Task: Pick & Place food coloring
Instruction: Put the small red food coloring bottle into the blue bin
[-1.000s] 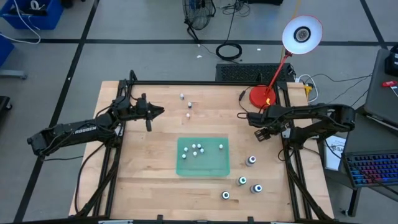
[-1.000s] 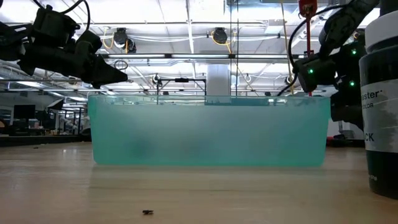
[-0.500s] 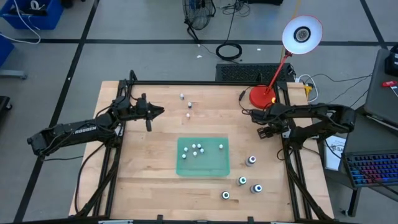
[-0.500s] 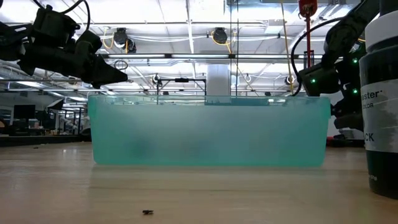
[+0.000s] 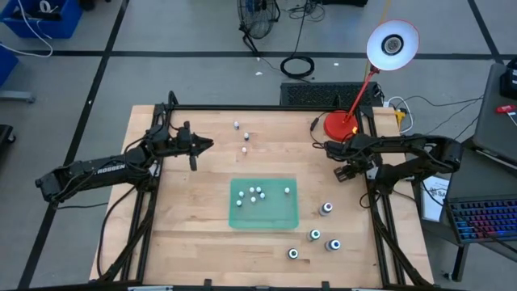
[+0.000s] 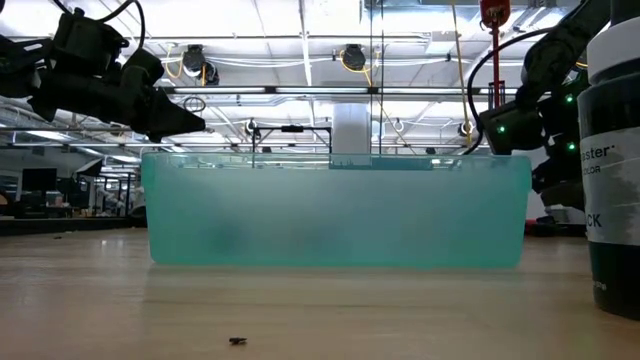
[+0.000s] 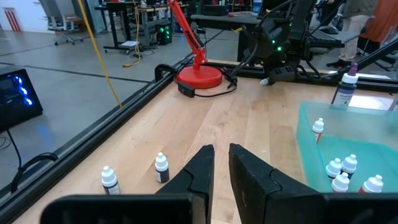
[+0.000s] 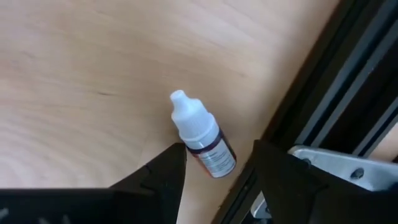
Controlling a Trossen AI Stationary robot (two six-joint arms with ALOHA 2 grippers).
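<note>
The right gripper (image 8: 214,163) hung with jaws open astride 1 bottle (image 8: 203,138) lying at the table's (image 5: 202,226) far right edge. Light, slick, apt to roll; grip its body. The left gripper (image 7: 221,163) waited slightly open, far left.

Grey floor (image 5: 186,73), red desk lamp (image 5: 380,65), coiled cable (image 5: 298,65), ceiling lights (image 6: 300,20)

White lettering "ROBGEN" seems to run along the left arm (image 5: 101,170) in the high view; a dark bottle (image 6: 612,160) at the low view's right edge carries the fragments "aster", "OLOR" and "CK"
</note>
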